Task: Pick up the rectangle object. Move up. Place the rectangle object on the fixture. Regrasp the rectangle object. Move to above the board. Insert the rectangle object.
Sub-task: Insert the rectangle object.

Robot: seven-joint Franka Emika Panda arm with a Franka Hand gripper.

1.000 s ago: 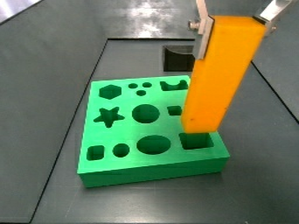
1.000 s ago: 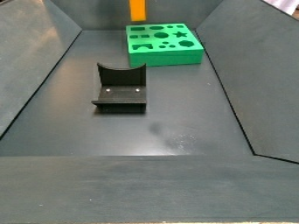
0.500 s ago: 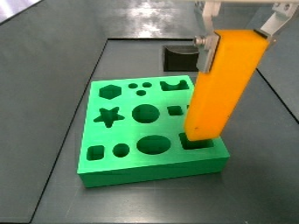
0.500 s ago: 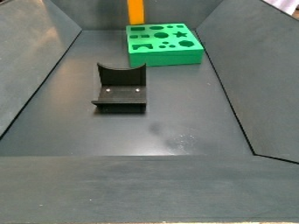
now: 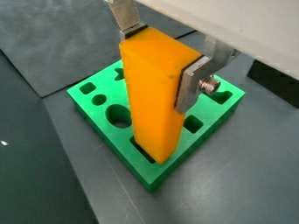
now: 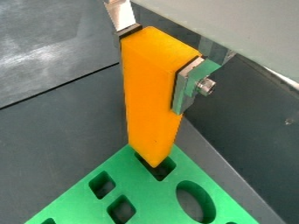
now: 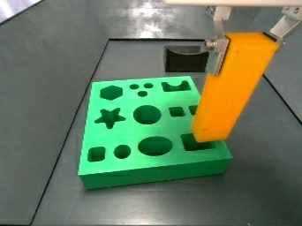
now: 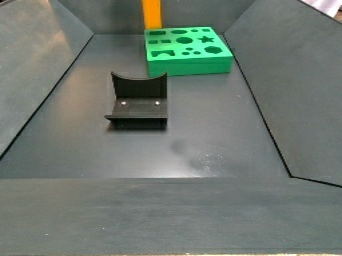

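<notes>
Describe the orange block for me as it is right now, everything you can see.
The orange block is a smooth, plain, long rectangular bar, looking like plastic. It stands nearly upright, leaning slightly in a side view. The gripper clamps its upper end, with silver fingers on opposite faces. Its lower end is just above a rectangular hole at a corner of the green board.

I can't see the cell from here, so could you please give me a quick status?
Gripper shut on the rectangle object, above the board. Object upright, lower end just above a rectangular hole at the board's corner. Fixture bare, nothing in the way.
</notes>
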